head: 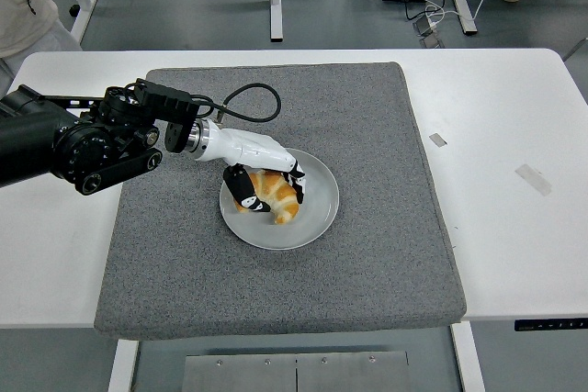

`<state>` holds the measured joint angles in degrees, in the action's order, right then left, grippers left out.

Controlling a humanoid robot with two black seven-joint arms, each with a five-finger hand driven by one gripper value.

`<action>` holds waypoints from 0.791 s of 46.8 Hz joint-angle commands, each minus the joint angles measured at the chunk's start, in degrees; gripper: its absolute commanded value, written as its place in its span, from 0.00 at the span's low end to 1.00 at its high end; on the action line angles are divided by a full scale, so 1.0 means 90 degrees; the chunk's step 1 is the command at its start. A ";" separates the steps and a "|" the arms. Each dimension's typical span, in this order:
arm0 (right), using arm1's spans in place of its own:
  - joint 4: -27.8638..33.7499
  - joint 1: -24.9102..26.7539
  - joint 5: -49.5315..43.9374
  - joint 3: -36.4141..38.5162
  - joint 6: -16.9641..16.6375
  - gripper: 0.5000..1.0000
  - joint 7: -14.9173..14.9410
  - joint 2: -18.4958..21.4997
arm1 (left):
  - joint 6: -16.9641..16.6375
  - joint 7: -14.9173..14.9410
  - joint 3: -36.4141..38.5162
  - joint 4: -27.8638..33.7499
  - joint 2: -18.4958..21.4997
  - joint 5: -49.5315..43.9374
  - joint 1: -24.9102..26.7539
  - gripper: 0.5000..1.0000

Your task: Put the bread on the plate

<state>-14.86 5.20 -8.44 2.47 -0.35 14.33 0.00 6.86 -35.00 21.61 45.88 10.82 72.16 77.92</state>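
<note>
A golden croissant point(274, 195) lies on the grey round plate point(312, 222) in the middle of the grey mat. My left hand point(266, 183), white with black fingertips, reaches in from the left and is curled over the croissant, fingers on both sides of it. The bread rests on the plate's left half while the hand still holds it. My right arm does not show.
The grey felt mat point(367, 117) covers the middle of the white table point(505, 117). Two bits of tape point(533, 178) lie on the table at the right. A black cable point(248, 98) loops off my left forearm. A person's sleeve point(23, 6) shows at the top left.
</note>
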 commanded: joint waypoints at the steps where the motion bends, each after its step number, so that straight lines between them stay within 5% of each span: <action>1: 0.0000 0.0008 0.0000 -0.0002 0.0000 1.00 0.0000 0.0000 | -0.0039 0.0000 0.0001 0.0000 -0.0001 -0.0001 -0.0005 0.38; 37: 0.0000 -0.0002 0.0000 -0.0011 0.0000 1.00 0.0000 0.0000 | -0.0381 0.0000 -0.0126 0.0000 0.0008 -0.0468 -0.0093 0.94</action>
<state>-14.85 5.19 -8.44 2.43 -0.35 14.33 0.00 3.79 -35.00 20.69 45.88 10.89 69.69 77.08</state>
